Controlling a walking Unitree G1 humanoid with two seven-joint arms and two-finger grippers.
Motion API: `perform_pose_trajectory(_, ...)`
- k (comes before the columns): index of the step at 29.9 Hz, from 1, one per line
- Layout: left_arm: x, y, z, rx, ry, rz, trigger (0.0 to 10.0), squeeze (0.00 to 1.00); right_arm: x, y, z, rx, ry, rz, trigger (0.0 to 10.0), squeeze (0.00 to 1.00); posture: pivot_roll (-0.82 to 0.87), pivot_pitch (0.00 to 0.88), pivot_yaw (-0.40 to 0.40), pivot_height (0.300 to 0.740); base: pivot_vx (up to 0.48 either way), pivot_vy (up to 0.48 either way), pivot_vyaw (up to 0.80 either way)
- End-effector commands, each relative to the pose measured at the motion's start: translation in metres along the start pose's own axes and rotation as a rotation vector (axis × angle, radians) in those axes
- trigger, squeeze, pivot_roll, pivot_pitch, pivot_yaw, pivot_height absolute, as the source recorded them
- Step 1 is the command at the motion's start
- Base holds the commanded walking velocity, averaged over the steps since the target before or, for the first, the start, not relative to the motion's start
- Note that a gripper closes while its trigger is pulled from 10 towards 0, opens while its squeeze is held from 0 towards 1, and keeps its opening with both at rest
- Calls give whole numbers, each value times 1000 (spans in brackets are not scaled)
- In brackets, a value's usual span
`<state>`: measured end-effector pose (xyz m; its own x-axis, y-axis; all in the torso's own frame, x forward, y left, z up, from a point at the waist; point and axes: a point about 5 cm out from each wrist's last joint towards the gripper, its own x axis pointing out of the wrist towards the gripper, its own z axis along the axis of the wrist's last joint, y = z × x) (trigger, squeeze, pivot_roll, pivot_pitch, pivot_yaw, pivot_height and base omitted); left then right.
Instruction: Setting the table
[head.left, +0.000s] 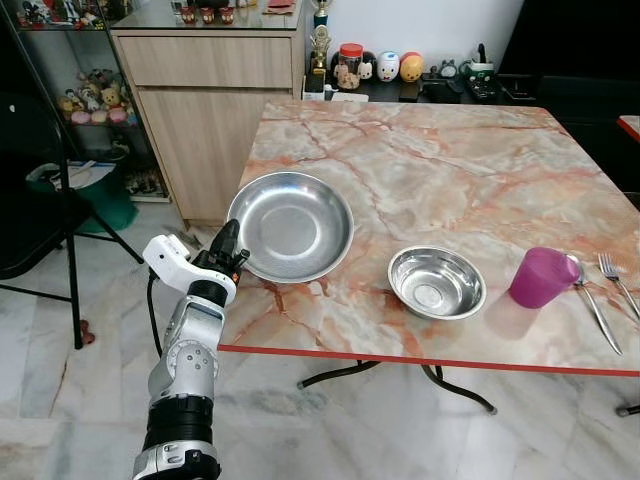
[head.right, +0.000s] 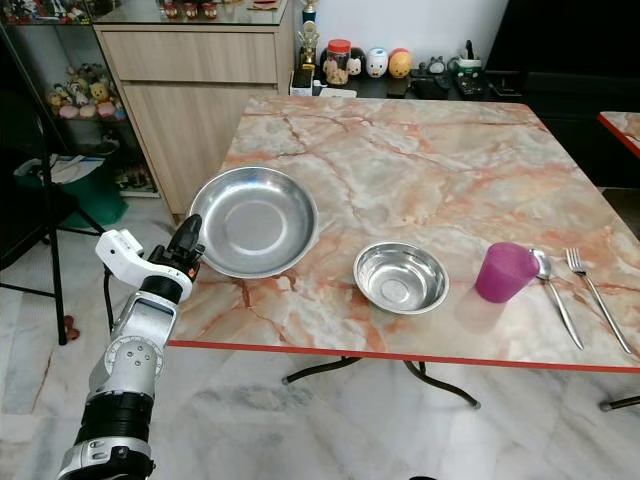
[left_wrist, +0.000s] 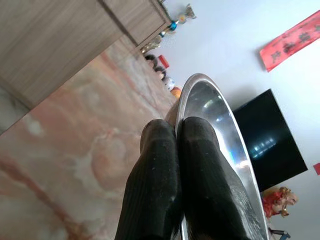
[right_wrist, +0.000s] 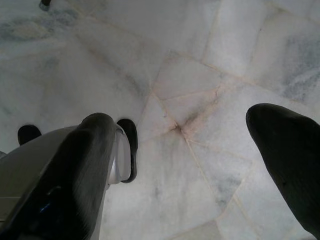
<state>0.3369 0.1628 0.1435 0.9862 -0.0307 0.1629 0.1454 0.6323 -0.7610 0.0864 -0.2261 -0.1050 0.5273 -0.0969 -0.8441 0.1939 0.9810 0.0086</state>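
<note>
— What did the left arm (head.left: 187, 365) look like?
— Silver segments, a black ribbed cuff, a white wrist block, a black cable; the left gripper (head.left: 231, 243) had ribbed black fingers (left_wrist: 155, 190)

Bright even room light, head views sharp w/ soft glare on the large steel plate (head.left: 290, 225), left claw (left_wrist: 175, 131) blurred close-up

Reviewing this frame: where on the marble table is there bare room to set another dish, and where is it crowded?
The far half of the table is bare marble, beyond the large steel plate and small steel bowl. A smaller gap lies between those two. The near edge is crowded: left gripper shut on the plate's rim, then bowl, pink cup, spoon, fork.
</note>
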Motion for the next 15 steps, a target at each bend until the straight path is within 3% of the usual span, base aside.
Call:
perform_pose_trajectory(1,5,-17,8,10,-33,-73,10000,0,-1,-2,0,7,-7,-7,10000,0,74,0,-49,740,0,-379,0)
perform_pose_trajectory(15,7,-29,12,-22,-59,-109,10000,0,-1,-3,0,9,-8,-3,10000,0,70,0,-52,740,0,-426,0)
